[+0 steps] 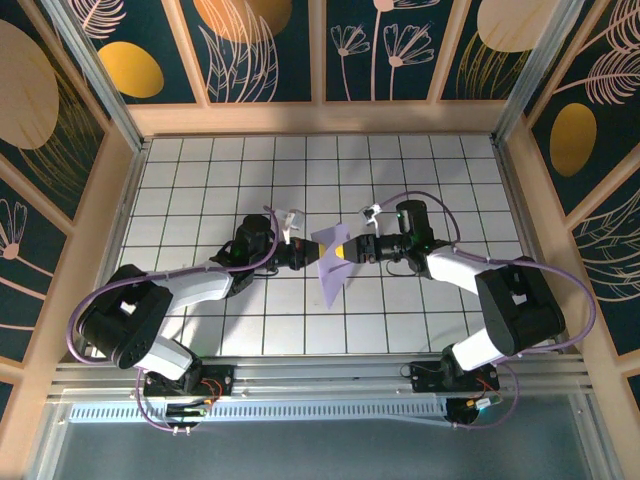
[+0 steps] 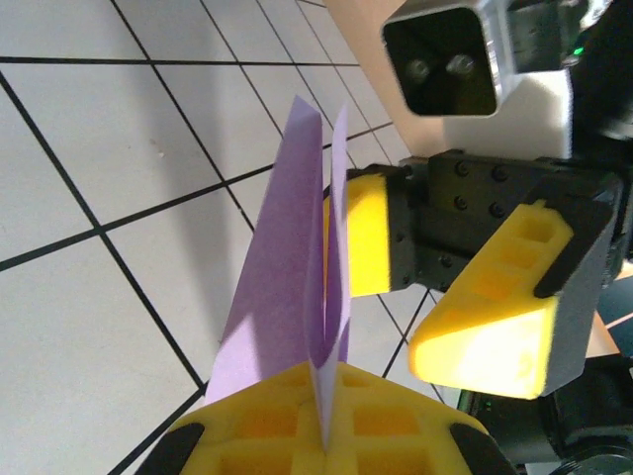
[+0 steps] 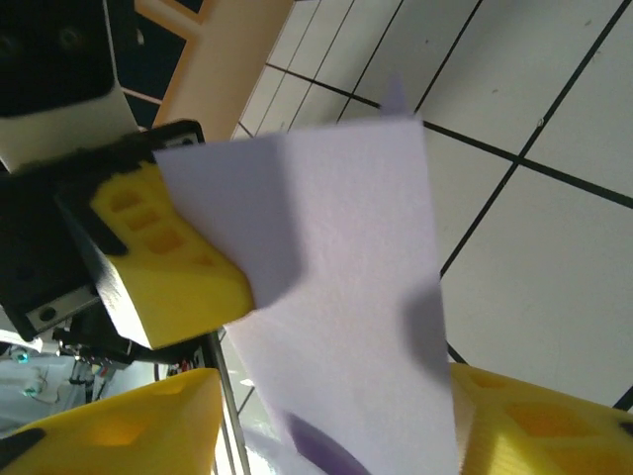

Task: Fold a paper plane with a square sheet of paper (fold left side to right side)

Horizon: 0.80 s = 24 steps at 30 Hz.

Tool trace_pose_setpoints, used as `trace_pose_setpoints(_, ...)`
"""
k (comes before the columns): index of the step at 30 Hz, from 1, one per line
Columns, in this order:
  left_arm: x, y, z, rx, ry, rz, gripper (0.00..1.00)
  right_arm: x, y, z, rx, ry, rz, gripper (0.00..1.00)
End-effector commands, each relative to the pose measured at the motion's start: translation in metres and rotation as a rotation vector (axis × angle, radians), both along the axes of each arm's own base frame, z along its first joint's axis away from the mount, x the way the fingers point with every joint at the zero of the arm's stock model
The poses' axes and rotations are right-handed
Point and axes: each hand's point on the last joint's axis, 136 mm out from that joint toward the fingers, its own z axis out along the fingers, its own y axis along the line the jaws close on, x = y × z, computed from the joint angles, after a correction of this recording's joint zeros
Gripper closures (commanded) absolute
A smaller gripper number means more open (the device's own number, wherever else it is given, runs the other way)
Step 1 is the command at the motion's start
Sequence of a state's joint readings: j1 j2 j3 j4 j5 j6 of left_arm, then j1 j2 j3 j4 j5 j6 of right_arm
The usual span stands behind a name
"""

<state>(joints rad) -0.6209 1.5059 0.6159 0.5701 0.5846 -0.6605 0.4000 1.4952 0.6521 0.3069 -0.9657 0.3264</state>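
The lavender sheet of paper (image 1: 330, 265) is folded into a narrow shape with a point toward the near edge, and it is held on edge above the middle of the table. In the left wrist view its two layers (image 2: 282, 267) rise from my left gripper (image 2: 326, 391), which is shut on the fold. My left gripper (image 1: 305, 255) meets my right gripper (image 1: 352, 250) at the paper. My right gripper (image 3: 336, 426) stands open with the sheet (image 3: 336, 297) between its spread yellow fingers (image 3: 534, 426). One right finger (image 2: 366, 237) rests against the paper's side; the other (image 2: 490, 317) is apart.
The white grid-tiled table (image 1: 200, 180) stretches all around the arms. Wooden walls (image 1: 320, 118) close in the back and sides. Purple cables (image 1: 420, 197) loop off both arms near the middle.
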Motion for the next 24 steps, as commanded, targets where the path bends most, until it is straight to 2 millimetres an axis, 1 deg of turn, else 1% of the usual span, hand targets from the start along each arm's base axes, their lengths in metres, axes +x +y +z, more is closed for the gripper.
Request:
trace_pose_setpoints(1,0.007,0.0,-0.002,0.022,-0.021,0.003,1.0,0.007,-0.002,0.011,-0.02,-0.045,-0.001,0.47)
trace_pose_setpoints(10,0.004,-0.001,-0.008,0.026,-0.001,-0.005,1.0,0.021,-0.003,0.009,-0.057,-0.046,-0.026,0.64)
trace_pose_setpoints(12,0.004,-0.001,-0.011,0.029,0.01,-0.004,1.0,0.024,-0.004,0.006,-0.064,-0.04,-0.036,0.71)
trace_pose_setpoints(14,0.005,0.0,-0.015,0.037,0.024,0.006,1.0,0.026,-0.004,0.001,-0.077,-0.027,-0.048,0.83)
trace_pose_setpoints(15,0.005,0.001,-0.017,0.041,0.03,0.01,0.97,0.028,-0.004,-0.002,-0.082,-0.015,-0.056,0.9)
trace_pose_setpoints(16,0.006,0.002,-0.02,0.049,0.036,0.019,0.91,0.03,-0.004,-0.007,-0.09,0.002,-0.064,0.96)
trace_pose_setpoints(17,0.007,0.003,-0.023,0.056,0.04,0.03,0.82,0.03,-0.003,-0.014,-0.103,0.026,-0.071,1.0)
trace_pose_setpoints(19,0.011,0.007,-0.029,0.084,0.046,0.065,0.65,0.032,-0.004,-0.028,-0.131,0.067,-0.093,1.0)
trace_pose_setpoints(20,0.014,0.012,-0.034,0.11,0.048,0.093,0.59,0.033,-0.004,-0.036,-0.146,0.087,-0.106,1.0)
trace_pose_setpoints(21,0.017,0.016,-0.038,0.135,0.053,0.118,0.55,0.034,-0.005,-0.044,-0.161,0.104,-0.122,1.0)
trace_pose_setpoints(22,0.02,0.022,-0.044,0.169,0.055,0.151,0.49,0.035,-0.007,-0.051,-0.175,0.125,-0.143,1.0)
trace_pose_setpoints(24,0.025,0.034,-0.052,0.234,0.056,0.213,0.43,0.038,-0.01,-0.062,-0.203,0.16,-0.186,1.0)
